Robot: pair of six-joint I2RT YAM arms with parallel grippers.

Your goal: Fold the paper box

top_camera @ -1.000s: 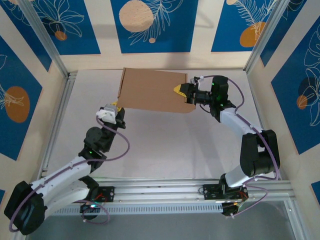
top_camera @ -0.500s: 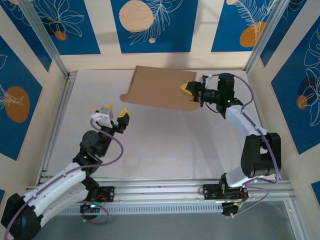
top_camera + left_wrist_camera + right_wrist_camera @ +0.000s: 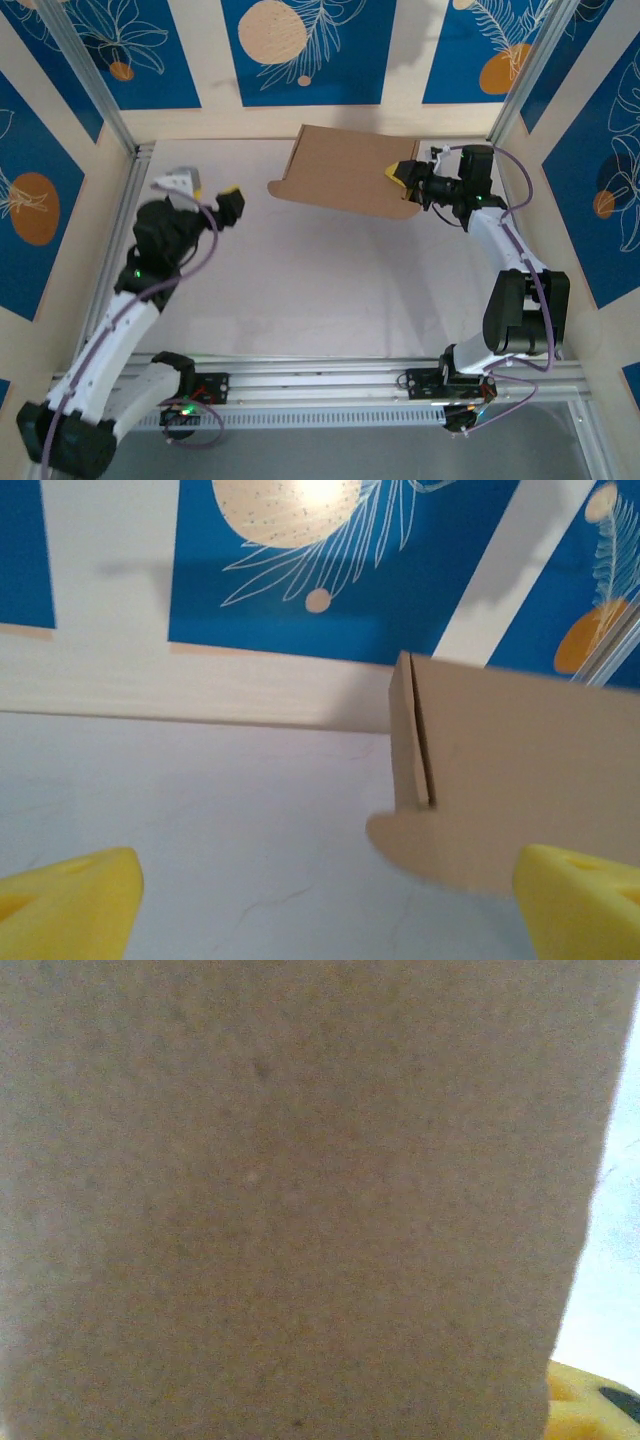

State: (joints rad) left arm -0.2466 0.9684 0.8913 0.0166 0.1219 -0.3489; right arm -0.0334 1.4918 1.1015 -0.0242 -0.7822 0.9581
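From above, the paper box (image 3: 350,172) sits toward 1 o'clock on the table (image 3: 320,290), up near the back wall. It is a flat brown panel with a rounded tab poking out at its 8 o'clock corner. Your right gripper (image 3: 412,178) comes in from 3 o'clock and pinches the panel's right edge, with a yellow finger lying on top of the cardboard. Your left gripper (image 3: 205,187) is over at 10 o'clock, well apart from the box, with its jaws spread wide and nothing between them.

On the left wrist, the left gripper (image 3: 320,915) shows its yellow fingertips (image 3: 65,910) far apart at 7 and 5 o'clock, with bare table between them. The paper box (image 3: 520,770) is off at 3 o'clock. Its near edge shows two layers with a slit between them and the rounded tab hanging below.

On the right wrist, the paper box (image 3: 300,1190) sits right up against the lens as plain brown board. One yellow finger (image 3: 590,1400) peeks out under it at 5 o'clock.

By my read you're early in the task. There's perhaps one panel doubled over, no standing walls that I can make out, and no tab tucked. Raising the sides and locking the flaps is all ahead, and only one arm has hold of the box.
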